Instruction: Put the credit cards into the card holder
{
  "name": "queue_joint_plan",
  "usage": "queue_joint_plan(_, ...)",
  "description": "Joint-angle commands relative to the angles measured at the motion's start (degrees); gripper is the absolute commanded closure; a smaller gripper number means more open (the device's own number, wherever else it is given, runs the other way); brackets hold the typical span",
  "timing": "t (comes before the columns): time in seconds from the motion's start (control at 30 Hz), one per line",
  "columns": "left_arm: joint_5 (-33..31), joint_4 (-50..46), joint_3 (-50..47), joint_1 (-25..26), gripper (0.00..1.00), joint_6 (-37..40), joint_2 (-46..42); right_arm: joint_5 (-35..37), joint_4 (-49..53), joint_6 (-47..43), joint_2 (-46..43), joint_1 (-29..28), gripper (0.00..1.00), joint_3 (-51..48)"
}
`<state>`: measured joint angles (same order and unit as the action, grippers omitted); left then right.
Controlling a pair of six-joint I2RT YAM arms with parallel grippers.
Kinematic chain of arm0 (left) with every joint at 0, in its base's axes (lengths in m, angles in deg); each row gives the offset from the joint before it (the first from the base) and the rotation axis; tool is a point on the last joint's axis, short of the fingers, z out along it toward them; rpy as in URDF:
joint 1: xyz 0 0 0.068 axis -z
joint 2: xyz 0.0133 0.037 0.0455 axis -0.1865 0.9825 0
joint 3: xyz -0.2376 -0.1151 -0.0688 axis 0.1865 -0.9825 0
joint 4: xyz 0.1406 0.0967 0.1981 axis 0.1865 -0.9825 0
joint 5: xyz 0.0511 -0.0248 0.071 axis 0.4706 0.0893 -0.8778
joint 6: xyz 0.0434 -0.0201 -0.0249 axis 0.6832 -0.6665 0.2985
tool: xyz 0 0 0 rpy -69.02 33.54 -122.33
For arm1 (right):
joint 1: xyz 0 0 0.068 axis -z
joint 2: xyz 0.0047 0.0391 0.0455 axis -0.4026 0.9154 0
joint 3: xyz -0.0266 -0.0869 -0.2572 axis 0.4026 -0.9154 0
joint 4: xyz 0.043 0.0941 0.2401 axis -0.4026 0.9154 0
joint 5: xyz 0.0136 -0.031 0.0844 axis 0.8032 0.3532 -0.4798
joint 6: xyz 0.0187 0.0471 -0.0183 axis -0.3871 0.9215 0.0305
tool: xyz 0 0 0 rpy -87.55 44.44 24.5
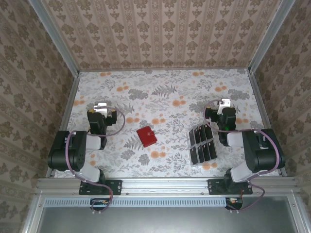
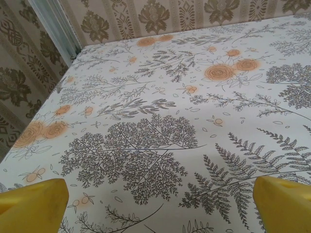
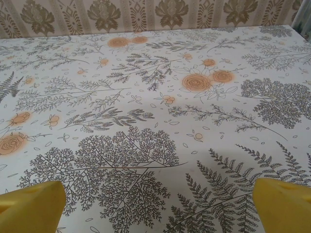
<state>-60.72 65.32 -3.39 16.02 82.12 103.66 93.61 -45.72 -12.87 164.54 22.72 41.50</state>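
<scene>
Spread wide at the left hand [image 1: 101,108], with yellow fingers [image 2: 32,206] cut off at the two lower corners of the left wrist view and only bare flowered surface [image 2: 160,121] between them. Equally spread at the right hand [image 1: 224,105], yellow fingers [image 3: 31,206] likewise clipped by the frame, gripping nothing. Held over open surface on both sides, well apart from each other. Between the two arms, near the middle, lying closed and alone: the red card holder [image 1: 146,136], with free room all around. To its right, just beside the right arm, standing in two rows in a clear tray [image 1: 195,164]: the black credit cards [image 1: 203,141], exact count hard to make out. Near end of the tray close to the front edge of the surface; clear rim hard to tell from the pattern. Boxed in by wallpapered walls [image 1: 160,34] at back and sides, with metal posts [image 1: 54,36] at the corners. Height of either hand above the surface not clear
</scene>
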Motion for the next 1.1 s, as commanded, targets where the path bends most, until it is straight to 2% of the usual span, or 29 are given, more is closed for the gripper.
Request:
queue_joint_plan(0.0, -1.11, 0.65, 0.5, 0.08, 0.0, 0.89, 0.15, 0.11, -0.49, -0.67, 0.1, -0.19, 0.0, 0.31)
queue_joint_plan(0.37, 1.25, -3.23, 2.39, -1.7, 0.0, -0.52, 0.1, 0.1, -0.54, -0.63, 0.1, -0.21, 0.0, 0.31)
queue_joint_plan(0.57, -3.94, -2.77, 2.21, -1.74, 0.0, -2.61, 0.13, 0.1, -0.57, -0.65, 0.1, -0.23, 0.0, 0.31)
queue_joint_plan(1.07, -2.78, -2.72, 2.03, -2.04, 0.0, -2.56, -0.02, 0.15, 1.81, -0.37, -1.54, -0.04, 0.0, 0.95)
